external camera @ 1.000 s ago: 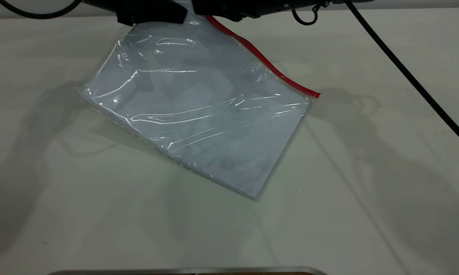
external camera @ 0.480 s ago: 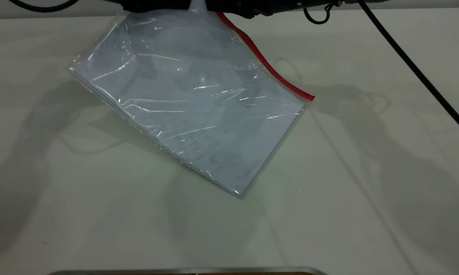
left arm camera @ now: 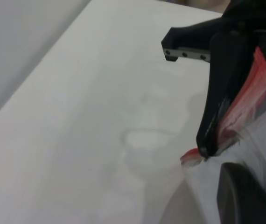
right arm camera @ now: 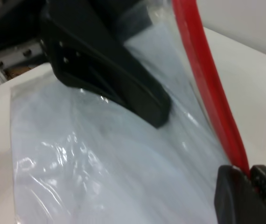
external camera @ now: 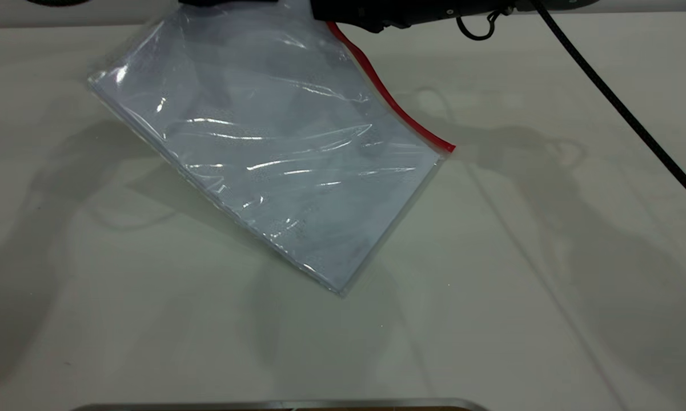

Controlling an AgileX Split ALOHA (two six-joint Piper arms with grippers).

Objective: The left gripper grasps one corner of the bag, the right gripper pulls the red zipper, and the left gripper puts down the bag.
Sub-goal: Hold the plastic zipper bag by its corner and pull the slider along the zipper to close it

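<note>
The bag point(external camera: 274, 154) is a clear pouch with pale sheets inside. It hangs tilted over the table, its lower corner low near the surface. The left gripper point(external camera: 228, 2), at the top edge of the exterior view, is shut on the corner of the bag point(left arm camera: 193, 156); in the right wrist view its blocky jaw point(right arm camera: 123, 88) clamps the plastic. The right gripper point(external camera: 325, 14) is shut on the red zipper point(external camera: 397, 108) near its upper end. The right wrist view shows the zipper point(right arm camera: 207, 79) running into the closed right gripper point(right arm camera: 250, 179). The left wrist view shows a right gripper finger point(left arm camera: 217, 93) on the strip.
The white table point(external camera: 491, 285) lies under the bag. A thick braided black cable point(external camera: 617, 108) crosses the table's right side. A metal edge point(external camera: 280, 404) runs along the near border. A small ring clip point(external camera: 480, 28) hangs from the right arm.
The bag has risen and swung left; its lower corner and the red strip's free end moved left. The left gripper has risen almost out of view. The right gripper shifted slightly right.
</note>
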